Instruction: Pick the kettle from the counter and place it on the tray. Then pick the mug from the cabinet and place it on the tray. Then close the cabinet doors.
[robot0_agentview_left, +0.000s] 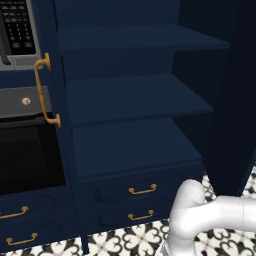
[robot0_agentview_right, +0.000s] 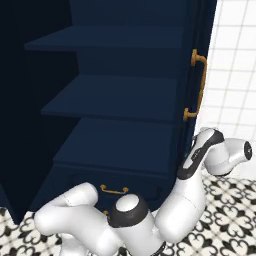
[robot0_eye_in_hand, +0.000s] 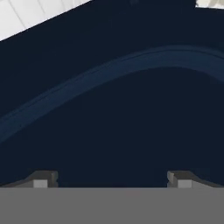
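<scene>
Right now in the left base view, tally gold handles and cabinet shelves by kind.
Door handle: 1
Drawer handles: 4
Shelves: 3
Total: 8

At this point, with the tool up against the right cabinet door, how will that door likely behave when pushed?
The door looks like a rigid panel, so it should probably swing rather than bend. It is tall, so likely heavy. Its face looks smooth; the open tool may slide across it.
</scene>
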